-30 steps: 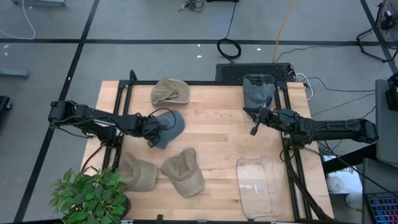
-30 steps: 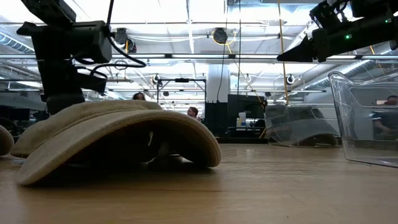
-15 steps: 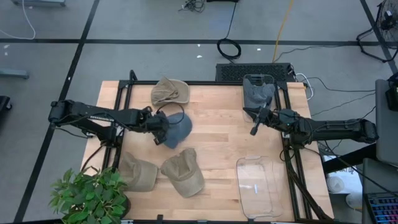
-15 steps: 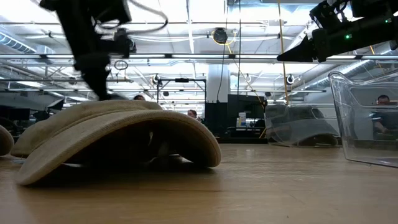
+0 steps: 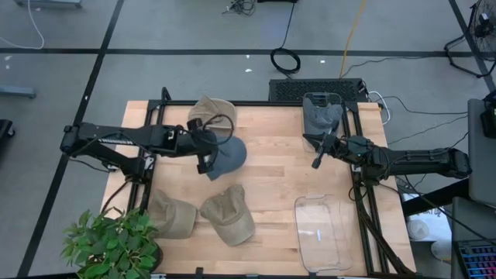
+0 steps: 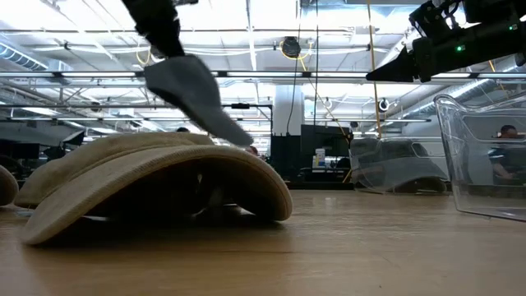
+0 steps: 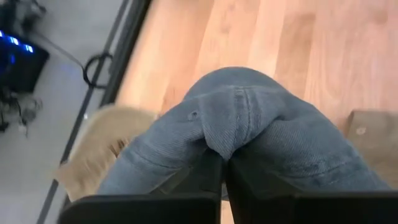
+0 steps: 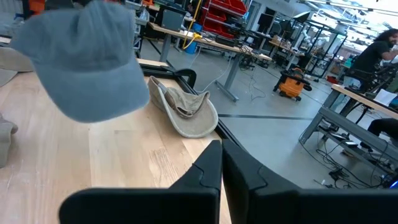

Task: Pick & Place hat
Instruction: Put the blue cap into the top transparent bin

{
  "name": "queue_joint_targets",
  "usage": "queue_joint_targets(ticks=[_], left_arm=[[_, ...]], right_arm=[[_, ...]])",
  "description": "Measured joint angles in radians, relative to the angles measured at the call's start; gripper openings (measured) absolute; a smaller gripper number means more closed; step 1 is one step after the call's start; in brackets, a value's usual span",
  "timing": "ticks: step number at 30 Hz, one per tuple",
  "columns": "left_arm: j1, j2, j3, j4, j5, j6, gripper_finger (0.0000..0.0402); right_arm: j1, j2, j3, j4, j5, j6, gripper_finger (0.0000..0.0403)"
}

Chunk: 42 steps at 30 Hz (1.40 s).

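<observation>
My left gripper (image 5: pixel 210 154) is shut on a blue-grey cap (image 5: pixel 229 156) over the table's middle-left; the low view shows the cap (image 6: pixel 194 93) in the air. Three tan hats lie on the wood: one at the far edge (image 5: pixel 211 113) and two near the front (image 5: pixel 172 215) (image 5: pixel 230 214). My right gripper (image 5: pixel 316 161) hovers shut at the table's right side, touching nothing. In its wrist view the blue cap (image 8: pixel 87 62) floats ahead of the far tan hat (image 8: pixel 184 109). My left gripper pinches a bunched fold of the cap's crown (image 7: pixel 219 138) between its two fingers (image 7: pixel 211 177). It reaches in from the table's left. The cap is lifted clear of the table and hangs slack below the fingers, its brim (image 6: pixel 222 127) drooping lowest.
A clear bin at the far right (image 5: pixel 322 113) holds a grey hat. A second clear bin (image 5: pixel 320 231) lies at the near right. A potted plant (image 5: pixel 112 246) stands at the near left corner. Bare wood lies between the hats and the bins.
My left gripper has risen and moved toward the table's right and far edge, carrying the blue-grey cap. The cap, which lay on the wood a second ago, is now lifted clear and hangs from the fingers. The right arm has kept still.
</observation>
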Motion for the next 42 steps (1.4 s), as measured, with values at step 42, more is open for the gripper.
queue_joint_targets(ticks=[42], left_arm=[[0.158, 0.009, 0.027, 0.49, 0.943, 0.578, 0.0006]], right_arm=[[-0.082, 0.358, 0.001, 0.484, -0.612, 0.388, 0.0]])
